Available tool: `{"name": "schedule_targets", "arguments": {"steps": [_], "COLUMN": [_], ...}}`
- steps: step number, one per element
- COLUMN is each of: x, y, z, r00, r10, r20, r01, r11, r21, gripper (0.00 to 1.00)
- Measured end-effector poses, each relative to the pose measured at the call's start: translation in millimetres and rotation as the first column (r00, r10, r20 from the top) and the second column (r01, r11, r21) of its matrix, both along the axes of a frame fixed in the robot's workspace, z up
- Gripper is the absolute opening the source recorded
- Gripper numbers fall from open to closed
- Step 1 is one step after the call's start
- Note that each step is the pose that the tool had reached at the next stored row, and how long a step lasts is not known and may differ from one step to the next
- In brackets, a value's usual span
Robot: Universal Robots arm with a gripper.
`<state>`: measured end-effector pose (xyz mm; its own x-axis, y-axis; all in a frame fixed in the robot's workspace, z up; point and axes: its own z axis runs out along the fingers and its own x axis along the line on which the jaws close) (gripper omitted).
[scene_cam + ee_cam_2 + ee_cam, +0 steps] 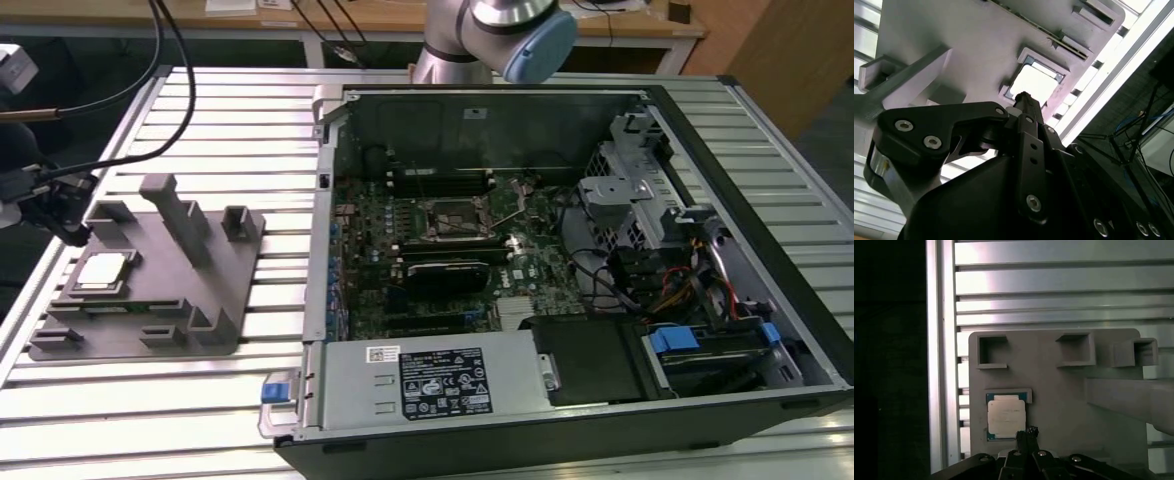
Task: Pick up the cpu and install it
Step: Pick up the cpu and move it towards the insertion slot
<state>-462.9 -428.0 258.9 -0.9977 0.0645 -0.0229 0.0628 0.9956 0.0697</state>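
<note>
so the cpu point(104, 272) is lying flat, shiny side up, in a square pocket of the grey fixture tray point(227, 295), on the side of the tray toward the exterior view's left; not picked up yet; the gripper point(1026, 432) hangs right over it, and in both wrist views its tip lines up with one edge of the cpu; the fingers point(1026, 112) look pressed together with nothing between them; can't tell if the tip actually touches the metal top; the tray has a few upright blocks on it and lies on the slatted metal table point(214, 120); just beside it, toward the exterior view's right, is the open pc case point(694, 130); the black-framed motherboard socket point(454, 222) inside is well apart from the cpu; the arm point(461, 35) rises past the case's far side
</note>
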Motion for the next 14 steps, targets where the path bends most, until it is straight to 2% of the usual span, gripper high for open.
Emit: {"name": "schedule_targets", "arguments": {"steps": [14], "x": [-4.2], "y": [0.0], "z": [-9.8], "r00": [1.0000], "r10": [0.000], "r20": [0.0001], "r01": [0.000], "r11": [1.0000], "r21": [0.0000], "gripper": [0.11]}}
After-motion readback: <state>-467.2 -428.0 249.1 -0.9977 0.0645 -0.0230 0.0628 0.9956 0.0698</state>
